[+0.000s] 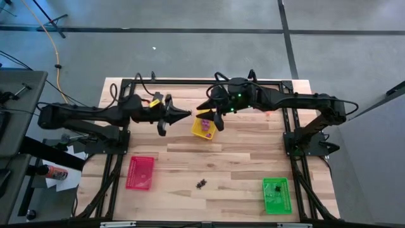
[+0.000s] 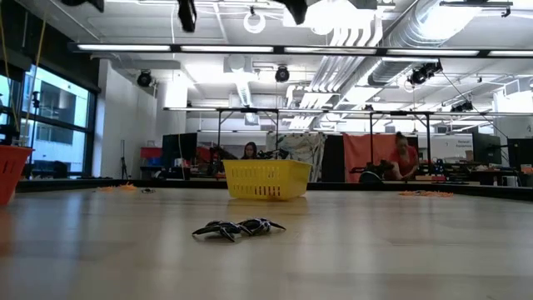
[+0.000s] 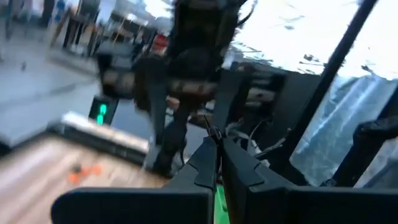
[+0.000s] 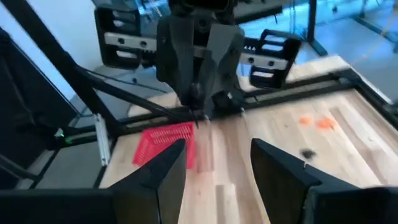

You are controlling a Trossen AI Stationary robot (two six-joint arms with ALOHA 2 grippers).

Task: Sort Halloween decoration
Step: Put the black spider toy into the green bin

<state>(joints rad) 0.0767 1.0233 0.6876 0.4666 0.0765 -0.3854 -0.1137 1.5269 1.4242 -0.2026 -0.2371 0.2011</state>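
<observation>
The left gripper is held above the table with its jaws pressed shut (a tiny dark piece seems pinched at the tips, though it cannot be identified). The right gripper faces it over the yellow tray, jaws parted, nothing seen between them. A small black cluster of Halloween decoration lies between the red tray and green tray.

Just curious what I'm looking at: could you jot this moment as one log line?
left gripper: shut, raised beside yellow tray | right gripper: open, above that tray | black trinkets: loose on table
</observation>
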